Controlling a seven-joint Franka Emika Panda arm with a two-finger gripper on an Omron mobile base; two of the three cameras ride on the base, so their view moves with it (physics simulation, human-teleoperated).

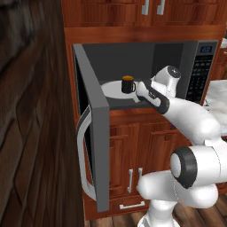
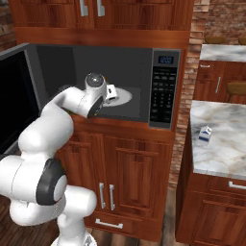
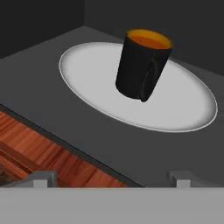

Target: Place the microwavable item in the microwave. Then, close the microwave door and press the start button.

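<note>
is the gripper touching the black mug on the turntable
Apart. In the hand view the small black mug with the orange rim stands alone on the white round turntable, with bare plate between it and the open gripper.

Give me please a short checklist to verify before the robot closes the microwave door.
1. Black mug upright on the white turntable: ok.
2. Claw open, mug released: ok.
3. Claw apart from the mug: ok.
4. Arm out of the microwave opening: not ok; the hand is at the front edge.
5. Microwave door swung wide, handle reachable: ok.
6. Keypad panel unobstructed: ok.
</note>
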